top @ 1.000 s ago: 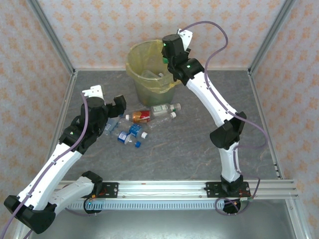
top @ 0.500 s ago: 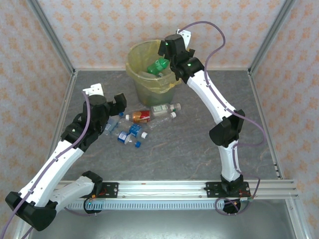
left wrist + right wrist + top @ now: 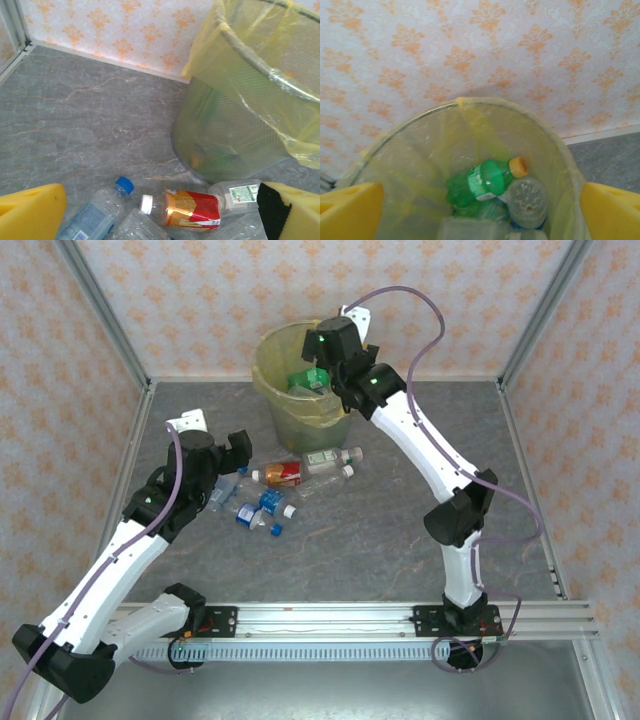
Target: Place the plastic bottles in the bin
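We took it for a robot lab cell: metal frame posts [image 3: 103, 308] w/ wallpaper-print panels [image 3: 220, 300], & arms [image 3: 425, 445] bolted to a rail [image 3: 330, 615].

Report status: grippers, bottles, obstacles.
Right gripper open above bin; left gripper open near loose bottles on table. Green bottle inside bin. No obstruction seen.

The bin [image 3: 292, 420] stands at the back of the tabletop [image 3: 400, 530], close to the rear wall [image 3: 200, 300]. Several bottles [image 3: 482, 182] lie inside it, one resting across the others. Before the bin and slightly left, a heap [image 3: 285, 485] of more bottles lies on the tabletop, its rearmost one just beside the bin's foot. The left fingers [image 3: 30, 212] hang by the heap's left end. The right fingers [image 3: 350, 210] hang above the bin's mouth.
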